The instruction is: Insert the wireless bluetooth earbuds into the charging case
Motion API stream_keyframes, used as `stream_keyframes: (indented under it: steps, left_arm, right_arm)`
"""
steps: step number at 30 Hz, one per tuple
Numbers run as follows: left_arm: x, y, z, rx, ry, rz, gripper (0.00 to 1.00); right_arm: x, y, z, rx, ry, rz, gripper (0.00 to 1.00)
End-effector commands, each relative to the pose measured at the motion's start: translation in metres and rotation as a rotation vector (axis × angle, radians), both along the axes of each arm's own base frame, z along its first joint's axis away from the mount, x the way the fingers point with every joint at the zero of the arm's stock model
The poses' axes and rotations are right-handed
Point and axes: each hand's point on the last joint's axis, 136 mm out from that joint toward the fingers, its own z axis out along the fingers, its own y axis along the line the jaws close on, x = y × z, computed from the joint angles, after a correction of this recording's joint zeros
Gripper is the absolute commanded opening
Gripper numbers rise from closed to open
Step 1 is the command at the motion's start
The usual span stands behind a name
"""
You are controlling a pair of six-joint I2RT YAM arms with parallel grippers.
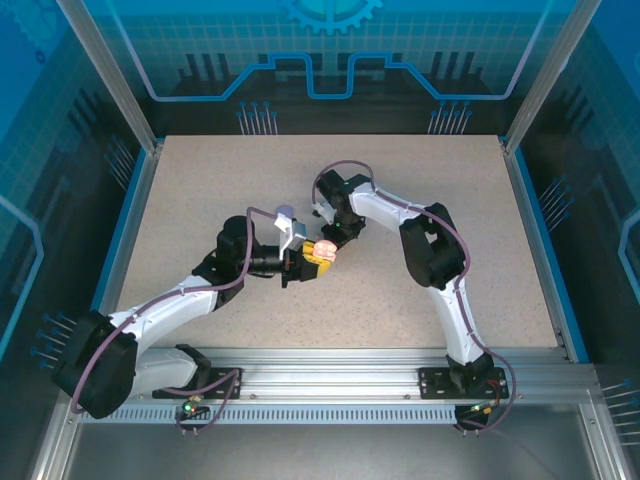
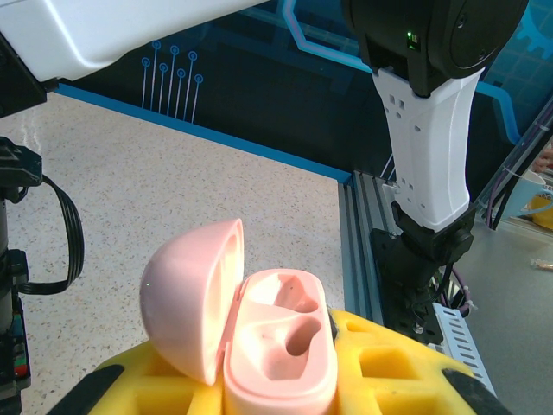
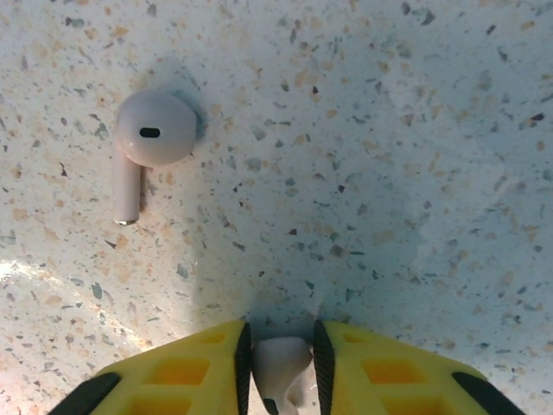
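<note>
The flat speckled beige table [image 1: 200, 190] is bounded by a blue edge strip [image 1: 125, 225] at its sides. A grooved aluminium rail [image 1: 340, 360] runs along the near edge. Both arms reach to the middle of the table, well apart from every edge. Bare surface surrounds them on all sides, with the most room toward the far corners.

The left gripper [image 1: 303, 264] is clamped on the round pale pink plastic charging case [image 1: 323, 250], with its yellow pads [image 2: 393, 363] against both sides of the base. The lid [image 2: 186, 294] is hinged open and stands upright beside the base. Both moulded wells [image 2: 294, 333] are empty.

The right gripper [image 1: 338, 236] stands just beside the case, on its far side. Its yellow fingers [image 3: 173, 380] are closed on a small pale pink stemmed earbud [image 3: 278, 363], pinched between them close above the table. A second pale pink earbud [image 3: 145, 138] lies on the table apart from the fingers, with its stem pointing toward them.
</note>
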Motion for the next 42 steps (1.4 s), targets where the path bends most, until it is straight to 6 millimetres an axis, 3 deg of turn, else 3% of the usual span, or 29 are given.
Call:
stream_keyframes:
  steps: [1, 7, 16, 28, 42]
  left_arm:
    - [0.003, 0.001, 0.019, -0.019, -0.075, 0.001, 0.11]
    - [0.002, 0.001, 0.019, -0.018, -0.073, 0.001, 0.11]
    - [0.003, 0.001, 0.019, -0.018, -0.069, 0.003, 0.11]
    - [0.007, -0.001, 0.017, -0.015, -0.058, 0.007, 0.11]
    - [0.010, -0.002, 0.017, -0.010, -0.057, 0.006, 0.11]
  right_arm:
    - [-0.013, -0.005, -0.014, -0.050, 0.055, -0.011, 0.26]
    - [-0.001, -0.016, -0.001, 0.007, 0.037, -0.118, 0.24]
    - [0.011, -0.051, 0.008, 0.051, 0.015, -0.298, 0.23]
    - [0.011, -0.098, 0.005, -0.004, -0.027, -0.486, 0.23]
    - [0.002, -0.091, -0.009, -0.029, 0.034, -0.411, 0.39]
